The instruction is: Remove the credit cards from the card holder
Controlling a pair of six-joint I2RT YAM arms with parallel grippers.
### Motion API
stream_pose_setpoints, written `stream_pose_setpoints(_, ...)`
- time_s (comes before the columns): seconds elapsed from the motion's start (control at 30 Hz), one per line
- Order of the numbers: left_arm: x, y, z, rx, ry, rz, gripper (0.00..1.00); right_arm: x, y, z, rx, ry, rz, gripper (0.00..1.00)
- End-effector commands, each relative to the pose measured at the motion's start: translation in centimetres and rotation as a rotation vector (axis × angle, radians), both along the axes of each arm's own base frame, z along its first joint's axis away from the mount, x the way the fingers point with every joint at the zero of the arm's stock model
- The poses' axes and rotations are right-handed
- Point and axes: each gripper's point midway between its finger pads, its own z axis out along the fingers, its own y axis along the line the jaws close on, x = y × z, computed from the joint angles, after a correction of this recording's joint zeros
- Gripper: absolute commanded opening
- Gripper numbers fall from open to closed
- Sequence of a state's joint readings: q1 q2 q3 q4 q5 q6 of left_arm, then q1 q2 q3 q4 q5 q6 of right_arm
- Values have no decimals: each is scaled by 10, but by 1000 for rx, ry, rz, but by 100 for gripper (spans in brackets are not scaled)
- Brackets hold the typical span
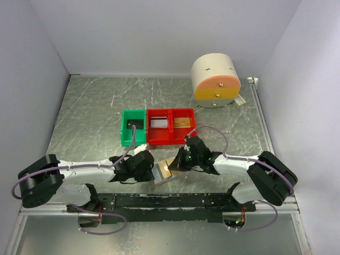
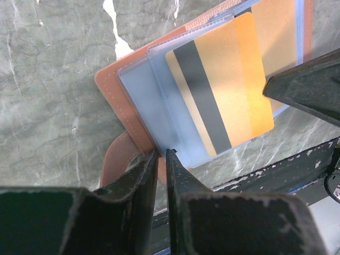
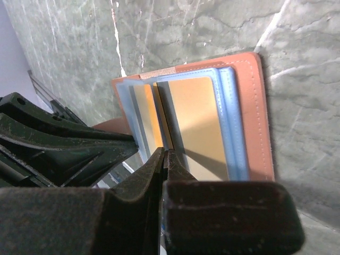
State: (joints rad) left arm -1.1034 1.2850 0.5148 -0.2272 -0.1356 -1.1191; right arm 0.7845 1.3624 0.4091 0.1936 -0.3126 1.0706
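Three cards lie in the bins at the far side of the counter (image 1: 90, 117): a dark card (image 1: 134, 125) in the green bin (image 1: 125, 134), and a silver card (image 1: 159, 124) and a plain gold card (image 1: 182, 122) in the red bins (image 1: 171, 139). The card holder (image 1: 166, 172) sits open near the arms. The left pincer (image 2: 162, 155) nips its edge. The right pincer (image 3: 163, 155) is pressed together, seemingly on a striped gold card (image 3: 196, 122) that has yet to come out.

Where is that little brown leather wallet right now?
In the top view the card holder is open by the near edge of the table, between the left claw and right claw, just below the red bins.
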Motion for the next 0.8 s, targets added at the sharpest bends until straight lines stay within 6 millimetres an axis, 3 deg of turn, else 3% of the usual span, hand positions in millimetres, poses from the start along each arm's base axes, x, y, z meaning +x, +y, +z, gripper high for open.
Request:
stream_pose_setpoints(0.0,0,13,-12,61,0,13,23,-3,-2,3,16,-16,67,0)
stream_pose_setpoints(0.13,3,7,-2,44,-15,4,27,-3,0,1,13,-8,80,0)
stream_pose_setpoints(0.43,27,-17,63,-47,-154,-26,42,-5,-2,-4,17,9,57,0)
stream_pose_setpoints(0.53,28,-24,57,-57,-154,-49,41,-5,-3,-6,13,14,52,0)
stream_pose_setpoints(0.77,17,-23,6,-28,-34,-41,27,-5,-3,-3,16,7,50,0)
